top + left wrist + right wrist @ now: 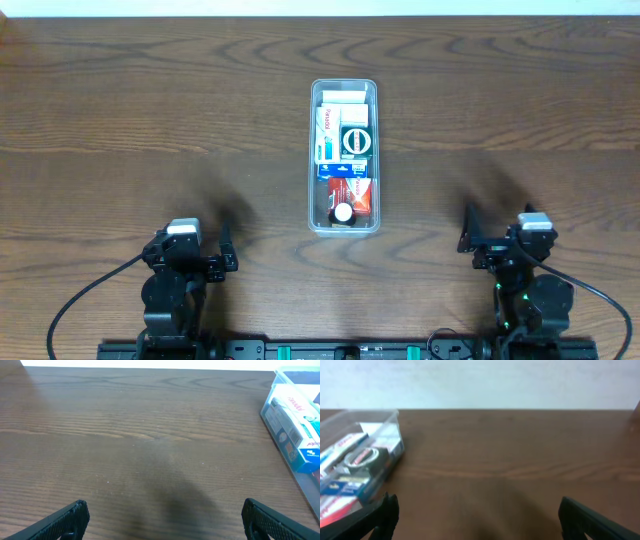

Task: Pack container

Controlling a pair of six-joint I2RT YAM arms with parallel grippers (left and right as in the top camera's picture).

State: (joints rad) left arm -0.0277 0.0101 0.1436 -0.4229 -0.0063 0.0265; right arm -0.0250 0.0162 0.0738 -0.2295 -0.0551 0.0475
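The container (312, 150) is a long clear plastic tub in the middle of the wooden table, holding several small boxes and a round green-and-black tin (354, 140). It also shows at the right edge of the left wrist view (280, 420) and at the left of the right wrist view (395, 425). My left gripper (226, 252) is open and empty near the front left, well away from the tub; its fingers frame bare wood (162, 515). My right gripper (468, 237) is open and empty near the front right, also over bare wood (477, 515).
The wooden table (120, 130) stretches wide on both sides of the tub. A pale wall runs beyond the far edge (495, 382). The arm bases and cables sit at the front edge (340, 348).
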